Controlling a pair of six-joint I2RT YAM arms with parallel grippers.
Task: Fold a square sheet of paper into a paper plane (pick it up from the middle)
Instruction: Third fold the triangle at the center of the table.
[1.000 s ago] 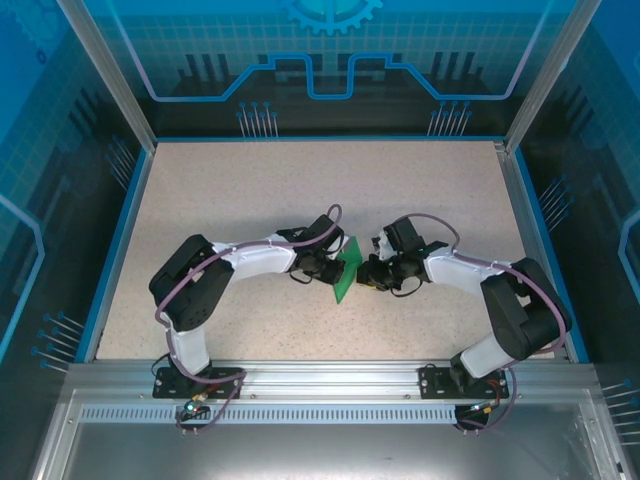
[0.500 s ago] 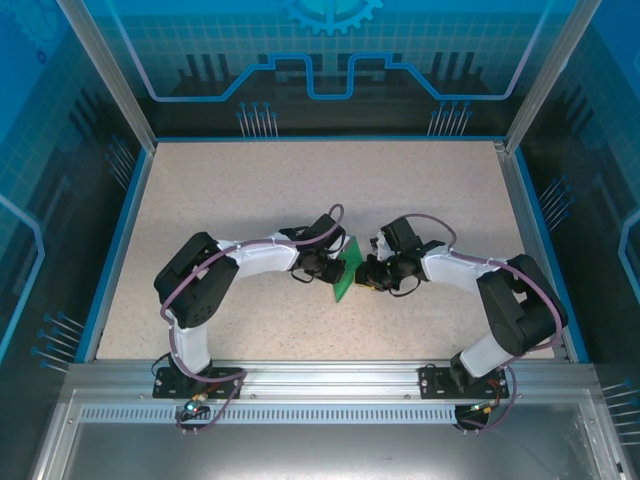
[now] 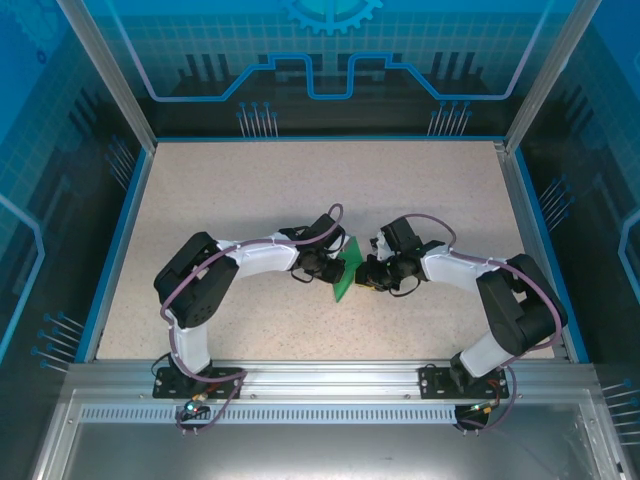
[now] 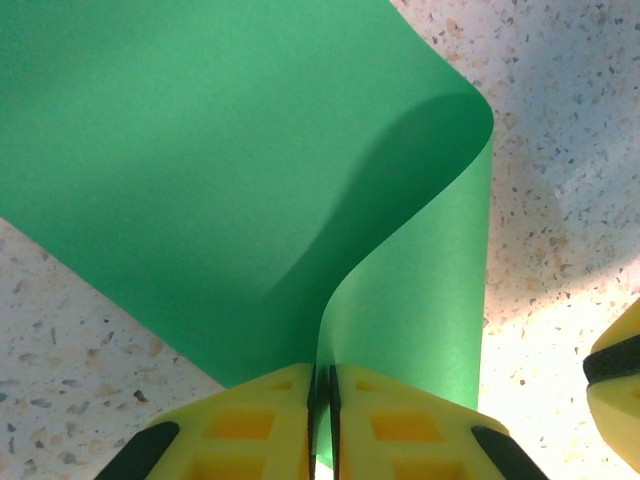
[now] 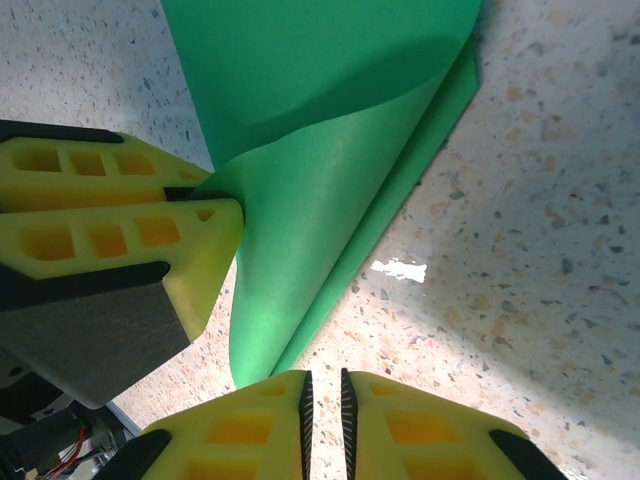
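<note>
Left gripper was clamped on the edge of the square sheet of paper, which curled up mid-table, its long axis running near to far. Right gripper, jaws nearly together, sat just beside its corner; grip unclear.

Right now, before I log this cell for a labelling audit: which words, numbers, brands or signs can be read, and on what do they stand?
No readable text anywhere.
On the square sheet of paper: nothing, plain green.
On the left gripper and the right gripper: nothing, bare yellow fingers.
On the back panel: a gear shape and blue lines, no letters.
</note>
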